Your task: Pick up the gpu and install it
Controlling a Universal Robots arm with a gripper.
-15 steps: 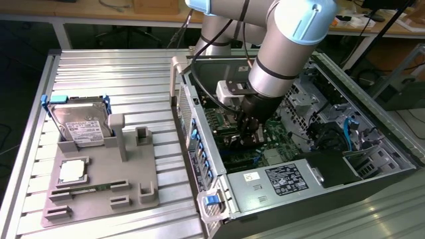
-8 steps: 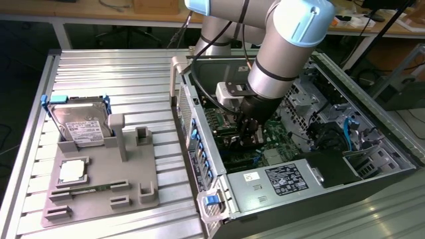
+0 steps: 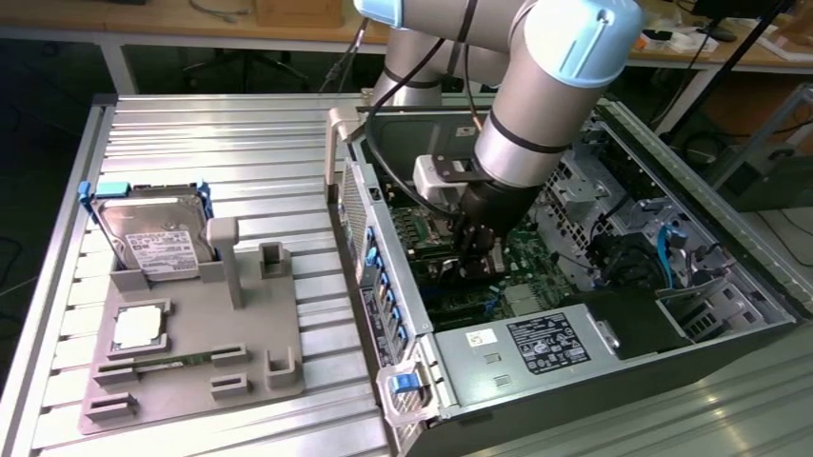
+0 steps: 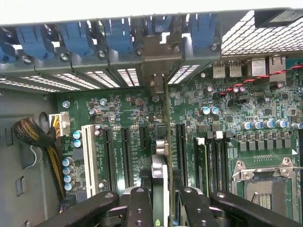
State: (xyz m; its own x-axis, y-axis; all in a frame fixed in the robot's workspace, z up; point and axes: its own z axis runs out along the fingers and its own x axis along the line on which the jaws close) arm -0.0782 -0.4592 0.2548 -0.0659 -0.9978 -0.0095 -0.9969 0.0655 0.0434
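Gpu [image 4: 160,189] held edge-on in narrow end effector [image 4: 160,208], low inside computer case [image 3: 711,238], just above motherboard [image 4: 227,113] slots. Best kept upright, bracket lined with rear opening, pressed down evenly.

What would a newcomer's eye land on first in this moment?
The robot arm plunging into the open computer case, its gripper closed on the gpu, held edge-on over the green motherboard. On the exterior view's left, a hard drive stands in a grey holder.
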